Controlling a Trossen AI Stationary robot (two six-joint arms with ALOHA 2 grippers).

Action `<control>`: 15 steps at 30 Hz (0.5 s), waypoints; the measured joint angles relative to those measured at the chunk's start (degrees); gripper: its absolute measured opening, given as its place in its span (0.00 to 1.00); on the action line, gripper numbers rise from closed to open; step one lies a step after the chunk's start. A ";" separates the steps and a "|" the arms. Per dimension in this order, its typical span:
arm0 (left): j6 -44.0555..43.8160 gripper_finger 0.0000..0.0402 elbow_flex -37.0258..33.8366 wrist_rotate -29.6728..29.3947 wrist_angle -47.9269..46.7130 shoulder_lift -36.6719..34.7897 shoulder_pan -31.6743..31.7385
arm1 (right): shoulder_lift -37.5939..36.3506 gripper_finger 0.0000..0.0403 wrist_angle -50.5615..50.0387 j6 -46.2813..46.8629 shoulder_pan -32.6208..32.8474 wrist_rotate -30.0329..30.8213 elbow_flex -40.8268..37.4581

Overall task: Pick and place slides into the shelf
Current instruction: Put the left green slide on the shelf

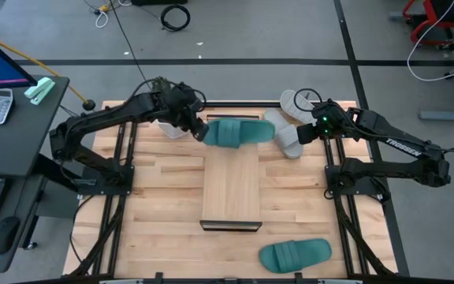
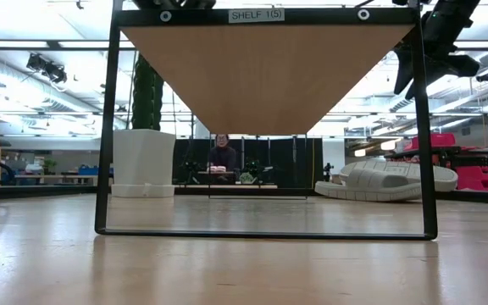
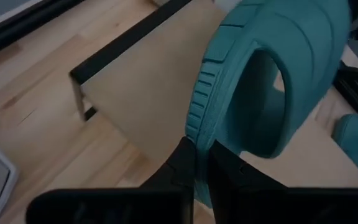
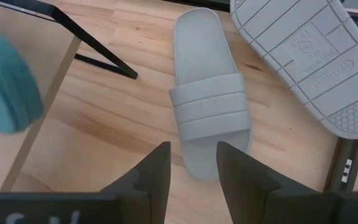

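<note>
Risk noted: the teal sandal [image 3: 272, 74] is pinched only at its sole edge by the closed left gripper [image 3: 202, 163] and hangs tilted over the far end of the shelf [image 1: 231, 189]; it could swing, slip, or land half off the board.

Right gripper [image 4: 192, 163] is held open above an upright grey sandal [image 4: 210, 102], nothing gripped.

Sandal is ribbed foam with a wide strap.

White label reading "SHELF 1(5)" [image 2: 257, 15] on the top bar of the shelf frame [image 2: 104, 127], at twelve o'clock in the low view. "TROSSEN" lettering [image 1: 401, 147] on the right arm's link, at three o'clock in the high view.
</note>
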 joint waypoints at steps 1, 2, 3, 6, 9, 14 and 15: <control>0.11 0.07 0.00 0.07 -0.48 0.00 0.22 | 0.00 0.34 0.00 0.00 0.02 -0.01 0.00; 0.36 0.07 0.00 0.12 -0.79 0.00 0.36 | 0.00 0.34 -0.02 0.00 0.02 -0.02 0.00; 0.56 0.07 0.00 0.15 -0.92 0.00 0.55 | 0.00 0.34 -0.02 0.00 0.02 0.00 0.00; 0.76 0.05 0.00 0.14 -1.75 0.00 1.07 | 0.00 0.34 -0.02 0.00 0.00 0.00 0.00; 1.18 0.06 0.00 0.14 -2.08 0.00 1.86 | 0.00 0.34 -0.02 0.00 0.00 -0.01 0.00; 2.69 0.07 0.00 -0.46 -3.82 -0.02 3.46 | 0.00 0.34 -0.04 0.00 0.00 -0.01 0.00; 2.72 0.06 0.00 -0.52 -3.75 -0.02 3.83 | 0.02 0.34 -0.04 -0.02 0.00 -0.01 0.00</control>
